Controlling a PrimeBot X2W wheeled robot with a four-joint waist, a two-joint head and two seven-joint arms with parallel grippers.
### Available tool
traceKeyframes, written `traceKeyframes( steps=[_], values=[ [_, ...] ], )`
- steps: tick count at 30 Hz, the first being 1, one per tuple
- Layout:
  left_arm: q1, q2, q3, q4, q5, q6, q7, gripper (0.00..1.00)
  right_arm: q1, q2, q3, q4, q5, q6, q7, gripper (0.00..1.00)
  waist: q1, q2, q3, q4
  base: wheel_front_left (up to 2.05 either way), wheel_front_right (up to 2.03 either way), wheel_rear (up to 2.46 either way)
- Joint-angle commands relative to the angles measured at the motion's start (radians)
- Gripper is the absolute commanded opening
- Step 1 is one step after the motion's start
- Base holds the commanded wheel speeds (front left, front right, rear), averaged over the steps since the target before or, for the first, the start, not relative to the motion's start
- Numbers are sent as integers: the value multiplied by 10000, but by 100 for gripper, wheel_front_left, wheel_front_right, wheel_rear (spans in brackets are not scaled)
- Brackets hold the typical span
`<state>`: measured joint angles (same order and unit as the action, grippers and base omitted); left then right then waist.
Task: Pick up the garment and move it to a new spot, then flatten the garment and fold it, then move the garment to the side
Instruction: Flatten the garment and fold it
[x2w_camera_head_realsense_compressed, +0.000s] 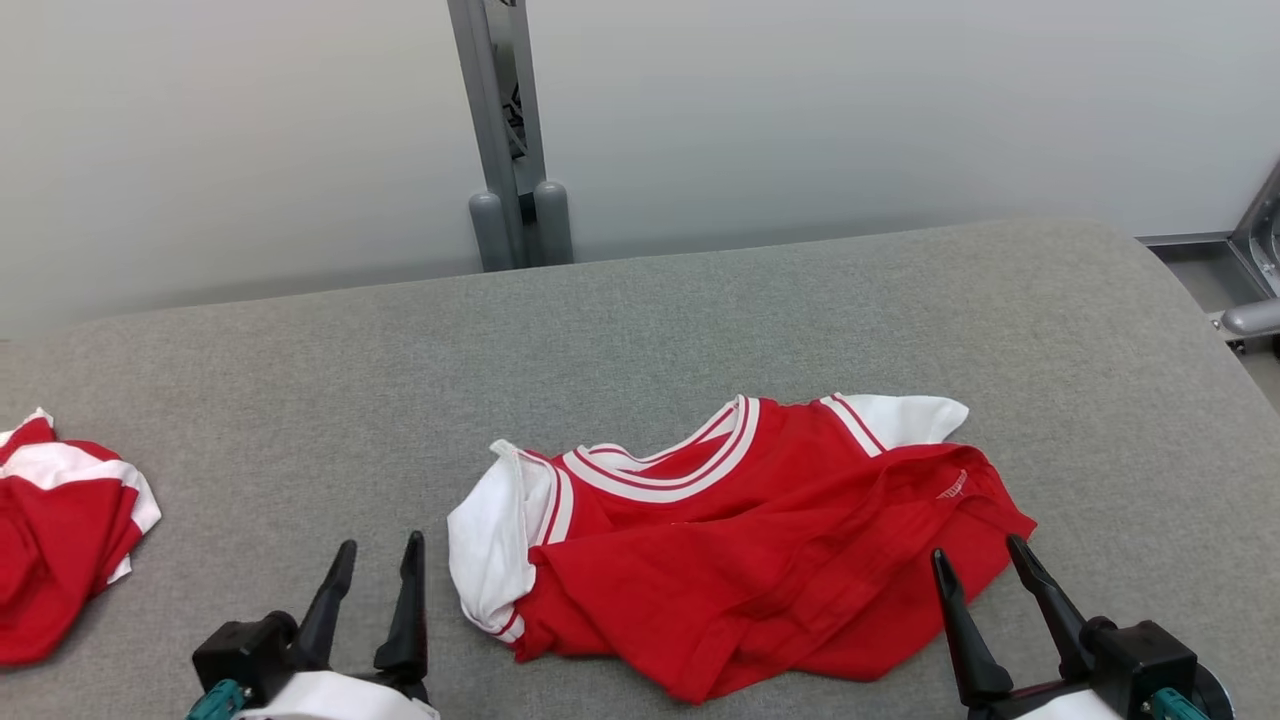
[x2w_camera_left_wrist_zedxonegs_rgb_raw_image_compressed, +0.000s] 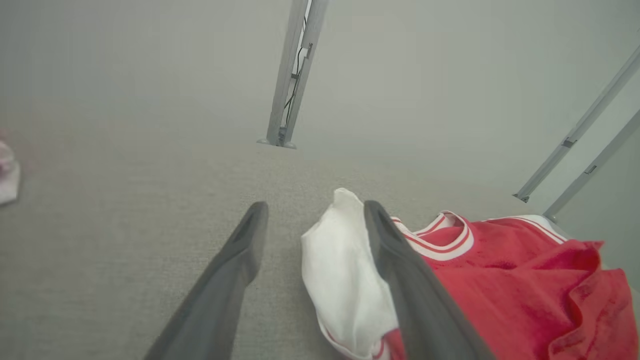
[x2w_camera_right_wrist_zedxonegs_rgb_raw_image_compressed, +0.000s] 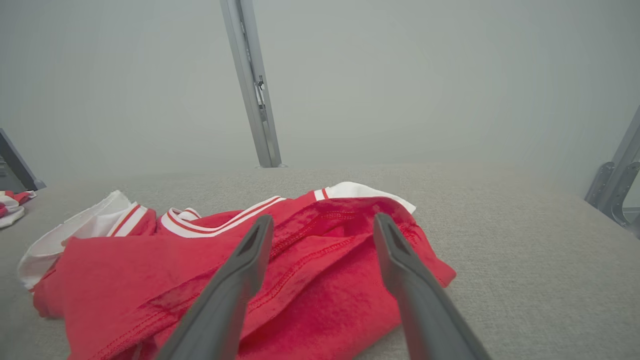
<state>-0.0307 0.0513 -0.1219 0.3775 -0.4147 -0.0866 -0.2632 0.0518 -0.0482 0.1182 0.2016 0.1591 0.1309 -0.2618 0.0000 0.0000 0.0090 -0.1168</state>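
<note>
Down in the lower corners of the head view, both my grippers are spread wide with nothing in them. The left gripper (x2w_camera_head_realsense_compressed: 380, 545) is over bare table (x2w_camera_head_realsense_compressed: 700, 320) at lower left. The right gripper (x2w_camera_head_realsense_compressed: 975, 548) is at lower right, over the garment's edge, and I can't tell if it's touching.

The garment (x2w_camera_head_realsense_compressed: 750, 540) lies centre frame, so I'd say the move to a new spot is done and flattening is up. It's pretty rumpled, with the red body bunched and lapped over itself in soft ridges.

Next move, my guess: pinch near the white sleeve (x2w_camera_left_wrist_zedxonegs_rgb_raw_image_compressed: 340, 270) with the left, grab the opposite edge with the right, then pull apart to spread it.

Material looks like thin, limp knit. It has a ribbed red-and-white striped collar (x2w_camera_head_realsense_compressed: 680, 470) and stitched hems. The table cover is a nubbly grey weave, so the cloth will probably drag a bit, not slide. Another red-and-white piece (x2w_camera_head_realsense_compressed: 60, 540) sits at the left edge, well apart.
</note>
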Motion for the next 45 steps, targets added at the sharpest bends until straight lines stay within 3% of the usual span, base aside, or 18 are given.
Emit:
traceKeyframes(
  steps=[1, 9, 19, 23, 27, 32, 37, 39, 40, 41, 45],
  values=[
    [117, 13, 188, -155, 72, 111, -8, 100, 100, -45, -13, -48, 56, -3, -55, 100, 0, 0, -75, 92, 0, 0, 0],
    [-87, 7, 176, -386, 518, 510, -7, 100, 95, -46, 82, -9, 16, -3, -55, 100, 0, 0, -232, 231, 0, 0, 0],
    [-2512, 9, -1172, 2089, 586, 389, 45, 100, -61, -45, 308, 100, -127, -3, -55, 100, 0, 0, -80, -150, 0, 0, 0],
    [-3583, 16, -1739, 3298, 386, 475, 636, 100, -143, -43, 344, 134, -122, -3, -55, 100, 0, 0, 47, -397, 0, 0, 0],
    [-4637, 10, -2027, 4779, 452, 1183, 1629, 100, -248, -45, 425, 179, -53, -3, -55, 100, 0, 0, 239, -764, 0, 0, 0],
    [-5096, 19, -2177, 5679, 409, 1597, 2308, 100, -353, -45, 458, 154, -9, -3, -57, 100, 0, 0, 444, -1027, 0, 0, 0],
    [-5462, 78, -2264, 6706, 351, 1772, 3226, 100, -451, -45, 525, 191, 73, -3, -55, 100, 0, 0, 619, -1319, 0, 0, 0],
    [-5563, 112, -2235, 6940, 262, 1634, 3258, 100, -500, -43, 552, 209, 75, -3, -55, 100, 0, 0, 658, -1415, 0, 0, 0],
    [-5596, 107, -2193, 6975, 204, 1564, 3147, 64, -514, -45, 536, 210, 73, -3, -55, 100, 0, 0, 663, -1449, 0, 0, 0],
    [-5627, 106, -2163, 7001, 125, 1422, 3018, 0, -519, -45, 522, 213, 87, -3, -55, 100, 0, 0, 658, -1481, 0, 0, 0],
    [-5860, 66, -1963, 6833, -284, 884, 2310, 0, -465, -45, 489, 260, 87, -3, -55, 100, 0, 0, 518, -1549, 0, 0, 0]
  ],
)
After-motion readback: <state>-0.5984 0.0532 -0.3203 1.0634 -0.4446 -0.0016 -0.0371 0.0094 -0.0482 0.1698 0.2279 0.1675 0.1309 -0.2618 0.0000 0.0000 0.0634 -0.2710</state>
